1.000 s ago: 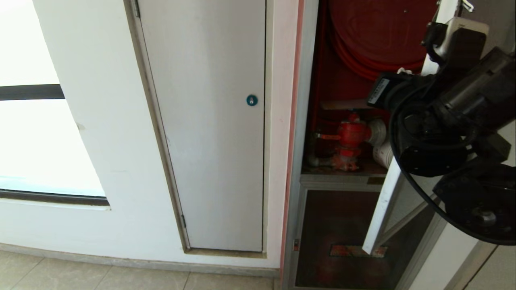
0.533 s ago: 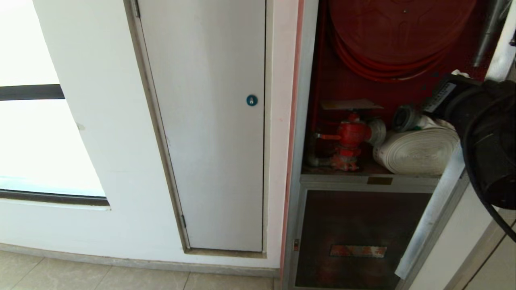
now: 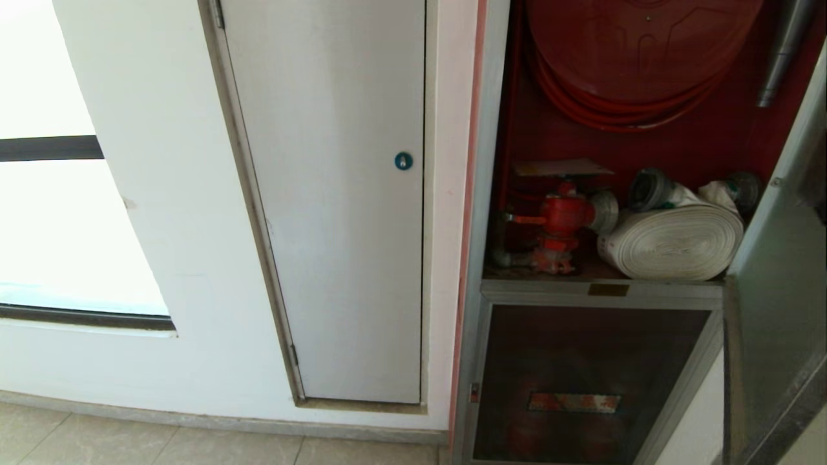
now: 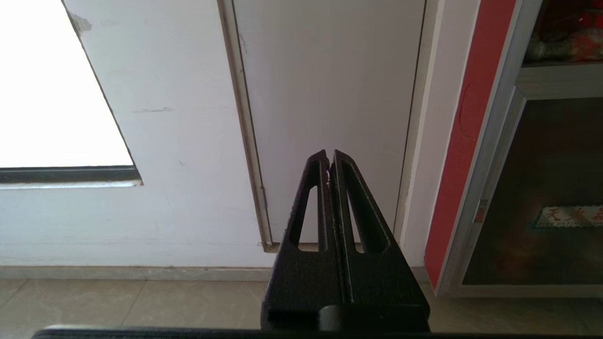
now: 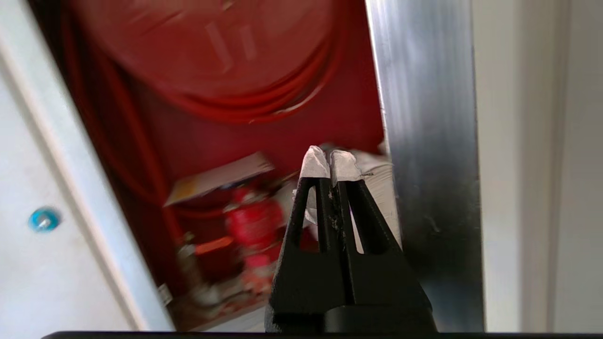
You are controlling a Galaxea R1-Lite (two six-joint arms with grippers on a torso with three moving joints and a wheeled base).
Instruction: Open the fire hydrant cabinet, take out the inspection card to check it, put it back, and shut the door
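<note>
Cabinet (image 3: 481, 194), one door (image 3: 775, 310) ajar

The fire hydrant cabinet (image 3: 489, 194) stands open, door (image 3: 775, 310) swung right, exposing red valve (image 3: 561, 219).

The fire hydrant cabinet (image 3: 491, 194) stands just right of the plain door (image 3: 336, 194), its own door (image 3: 772, 310) swung open at its right edge. Inside it, the hose reel (image 3: 639, 58) hangs at the top; below the reel sit the valve (image 3: 561, 223) and, right of the valve, a rolled hose (image 3: 675, 242). A lower panel (image 3: 581, 381) lies beneath them.
</note>
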